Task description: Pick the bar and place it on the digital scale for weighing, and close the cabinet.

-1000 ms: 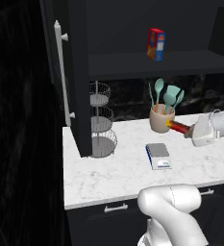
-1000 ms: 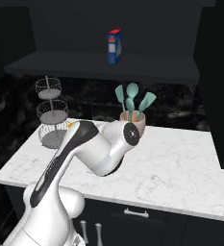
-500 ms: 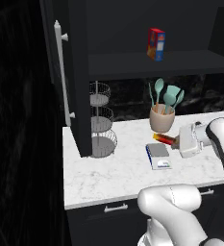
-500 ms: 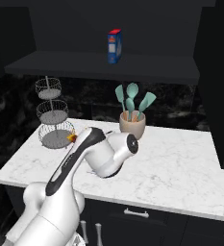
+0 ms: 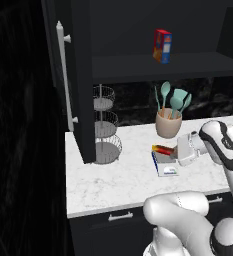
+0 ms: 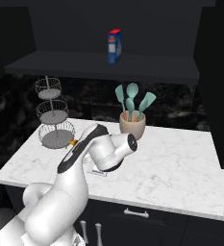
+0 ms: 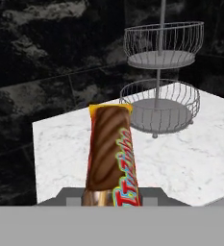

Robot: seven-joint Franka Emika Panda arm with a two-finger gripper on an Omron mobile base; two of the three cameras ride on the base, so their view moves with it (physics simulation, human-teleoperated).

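Bar held over the scale

Gripper [image 5: 174,152] fingers are clamped on one end of the bar [image 7: 109,156], whose red and orange-yellow wrapper with a brown stripe sticks straight out ahead of the hand. From the left base view, the bar [image 5: 162,149] hangs low above the grey plate of the digital scale [image 5: 164,163], which sits on the white marble counter [image 5: 113,180]; whether it touches I cannot tell. Just behind stands a beige crock of teal utensils [image 5: 168,116]. Further left is the three-tier wire basket stand [image 7: 160,91]. Beside it the dark cabinet door [image 5: 73,75] stands open. Up on the shelf is a red, blue and yellow box [image 5: 162,46].
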